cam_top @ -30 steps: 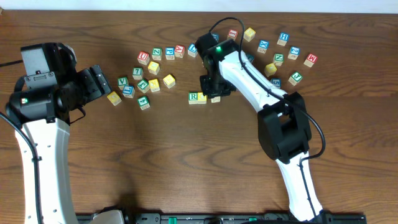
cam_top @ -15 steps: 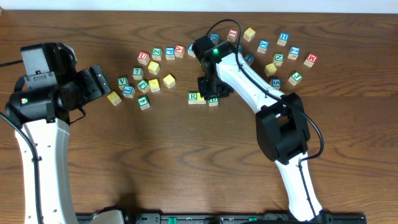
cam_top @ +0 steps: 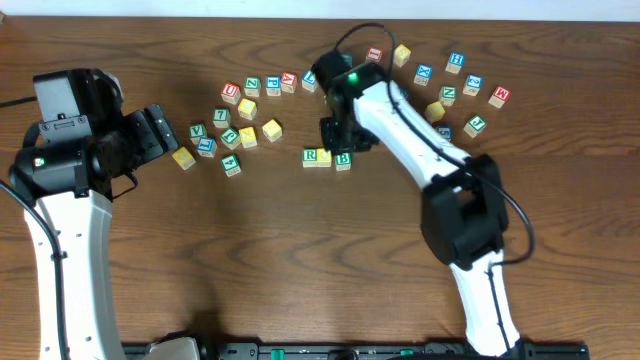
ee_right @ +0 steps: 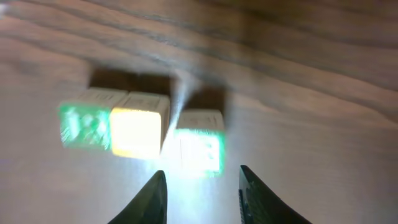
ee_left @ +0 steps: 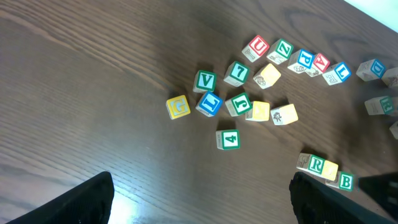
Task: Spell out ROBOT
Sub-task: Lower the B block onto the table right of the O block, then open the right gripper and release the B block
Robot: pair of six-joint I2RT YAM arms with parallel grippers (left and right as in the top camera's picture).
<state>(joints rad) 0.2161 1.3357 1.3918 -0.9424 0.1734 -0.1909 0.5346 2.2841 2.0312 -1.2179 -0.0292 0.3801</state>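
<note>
Three cubes lie in a row on the table: a green-lettered R [cam_top: 311,156], a plain yellow cube [cam_top: 325,157] and a green-lettered B [cam_top: 343,159]. The left wrist view shows the same R [ee_left: 316,165], yellow cube [ee_left: 329,169] and B [ee_left: 346,181] at its lower right. My right gripper [cam_top: 340,137] hovers just behind the B, open and holding nothing. In the blurred right wrist view the B [ee_right: 200,146] lies just past my right gripper [ee_right: 202,196]. My left gripper [cam_top: 152,135] stands wide open at the left, away from all cubes.
Loose letter cubes lie scattered left of the row, among them V [ee_left: 204,81], 7 [ee_left: 237,73], 4 [ee_left: 229,139] and yellow ones [cam_top: 271,130]. Several more cubes [cam_top: 455,62] spread behind and right of the right arm [cam_top: 410,130]. Bare wood fills the near half of the table [cam_top: 300,260].
The right gripper set the B cube beside the yellow cube, let go of it and drew back a little. The left arm has not moved.
</note>
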